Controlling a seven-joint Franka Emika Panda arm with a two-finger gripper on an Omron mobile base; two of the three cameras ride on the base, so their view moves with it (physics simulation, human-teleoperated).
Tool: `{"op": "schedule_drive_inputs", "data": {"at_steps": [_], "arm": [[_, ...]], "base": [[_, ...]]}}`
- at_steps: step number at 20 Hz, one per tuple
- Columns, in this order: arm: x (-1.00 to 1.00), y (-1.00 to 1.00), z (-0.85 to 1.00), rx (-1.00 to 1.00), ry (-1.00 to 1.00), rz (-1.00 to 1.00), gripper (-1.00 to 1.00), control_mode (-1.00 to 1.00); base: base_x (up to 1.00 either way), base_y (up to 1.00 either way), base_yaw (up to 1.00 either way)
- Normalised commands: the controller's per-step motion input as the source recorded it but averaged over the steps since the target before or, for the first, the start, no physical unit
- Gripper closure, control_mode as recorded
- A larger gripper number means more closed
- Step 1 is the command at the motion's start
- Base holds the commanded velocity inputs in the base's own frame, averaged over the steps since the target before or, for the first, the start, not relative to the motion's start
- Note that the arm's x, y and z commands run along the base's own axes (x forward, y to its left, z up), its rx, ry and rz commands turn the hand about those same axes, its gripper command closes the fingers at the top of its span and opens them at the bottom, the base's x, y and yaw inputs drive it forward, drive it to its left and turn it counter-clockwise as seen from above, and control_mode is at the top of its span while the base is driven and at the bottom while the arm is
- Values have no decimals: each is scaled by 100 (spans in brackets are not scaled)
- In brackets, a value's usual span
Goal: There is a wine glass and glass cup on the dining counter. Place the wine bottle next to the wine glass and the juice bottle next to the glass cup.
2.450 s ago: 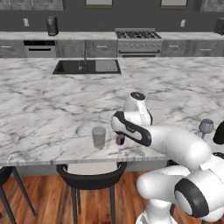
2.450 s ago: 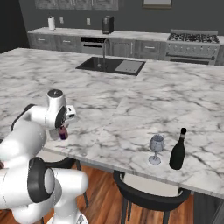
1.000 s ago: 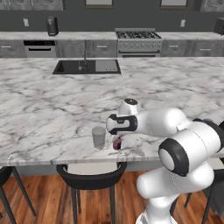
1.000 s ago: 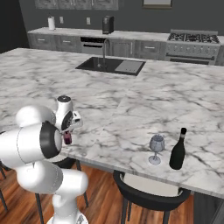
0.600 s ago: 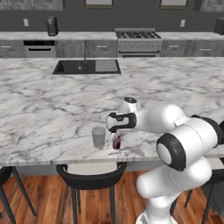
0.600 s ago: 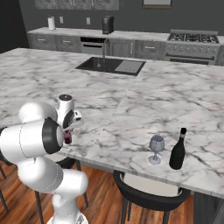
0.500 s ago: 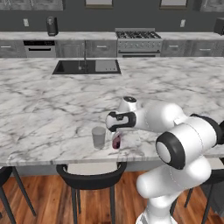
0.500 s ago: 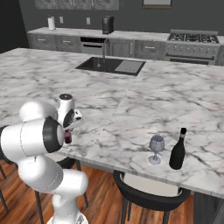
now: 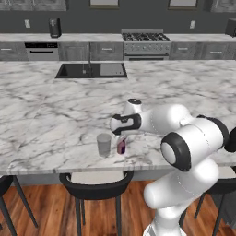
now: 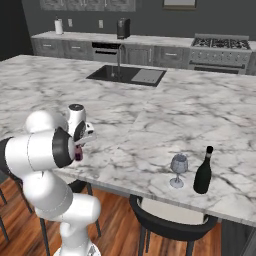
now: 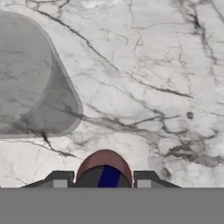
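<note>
The small purple juice bottle [image 9: 121,147] with its reddish cap [image 11: 105,165] stands at the counter's near edge, just right of the greyish glass cup [image 9: 104,144]. My gripper [image 9: 121,140] reaches down over the bottle and is shut on the juice bottle, one dark fingertip [image 11: 59,179] on each side of the cap. In the hand view the glass cup [image 11: 30,78] looms large at the left. Far to the right on the dining counter [image 10: 150,125], the wine glass [image 10: 178,169] stands with the dark wine bottle [image 10: 203,172] close beside it.
A black stool [image 9: 94,189] sits under the counter edge below the cup, another stool [image 10: 170,222] below the wine glass. A sink with faucet [image 9: 91,70] is set into the counter's far side. Back-wall cabinets hold a stove [image 9: 145,44].
The juice bottle, held in my gripper, has edged slightly left toward the glass cup, and my arm's elbow has swung round. Over the last half second my arm and the bottle move slightly.
</note>
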Motion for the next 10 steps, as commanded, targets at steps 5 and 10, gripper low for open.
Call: {"op": "schedule_drive_inputs", "data": {"at_steps": [5, 10], "arm": [[15, 6, -15, 0, -3, 0, 100, -100], [12, 3, -26, 0, -4, 0, 100, -100]], "base": [[0, 0, 0], [0, 0, 0]]}}
